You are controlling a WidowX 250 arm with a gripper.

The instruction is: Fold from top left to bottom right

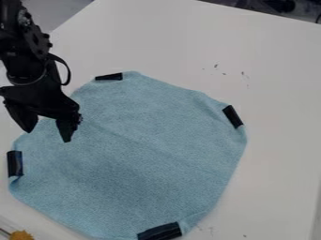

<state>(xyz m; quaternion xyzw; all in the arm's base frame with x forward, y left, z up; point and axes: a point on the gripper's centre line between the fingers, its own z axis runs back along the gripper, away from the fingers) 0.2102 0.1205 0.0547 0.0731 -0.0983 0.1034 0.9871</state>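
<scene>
A light blue cloth lies spread on the white table, its outline roughly eight-sided, with a faint crease running from upper left toward the right. Black strips sit on its edge at the top, right, left and bottom. Over the cloth's upper-left edge hangs the gripper, pointing down, fingers apart and nothing visible between them. Whether its tips touch the cloth I cannot tell. The arm hides part of that edge.
The white table extends past the cloth above and to the right, with small dark marks on its surface. An orange-yellow object is at the bottom left corner. Dark items stand beyond the table's far edge at the top right.
</scene>
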